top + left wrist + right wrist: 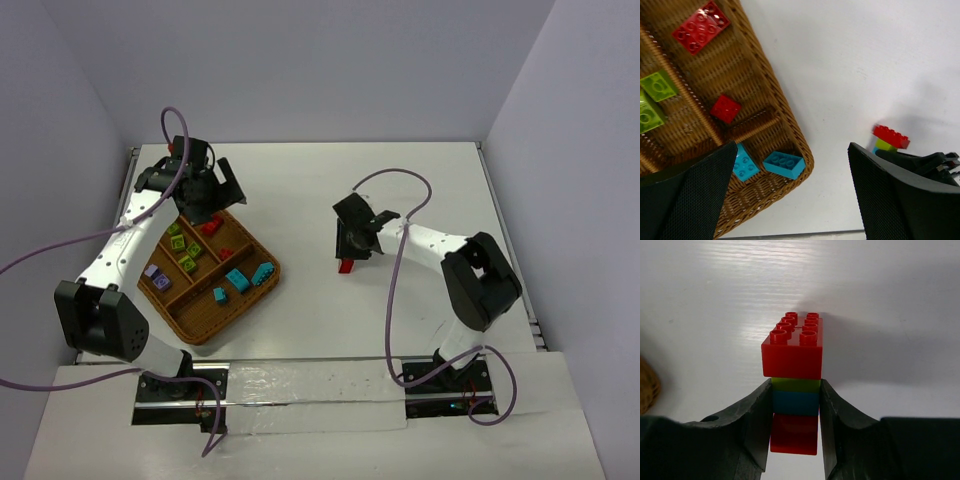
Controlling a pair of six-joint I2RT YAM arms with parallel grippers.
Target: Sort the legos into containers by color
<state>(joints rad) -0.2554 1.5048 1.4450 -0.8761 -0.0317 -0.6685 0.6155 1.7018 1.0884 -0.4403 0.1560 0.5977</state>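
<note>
On the white table stands a short lego stack (795, 370), red on top, then green, teal-blue and red. My right gripper (795, 396) is shut on its green and blue middle bricks; the top view shows this stack (346, 265) under the gripper (352, 250). The wicker tray (205, 335) holds green (185, 245), teal (240, 280), purple (157, 277) and red legos (210, 227) in separate compartments. My left gripper (792, 146) hangs open over the tray's edge (790, 115), nothing between its fingers. Below it lie red bricks (701, 27) and teal bricks (784, 165).
The left wrist view catches the stack (890, 137) and the right gripper's dark fingers far off across bare table. A bit of the wicker tray (647, 385) shows at the left edge of the right wrist view. Walls enclose the table on three sides.
</note>
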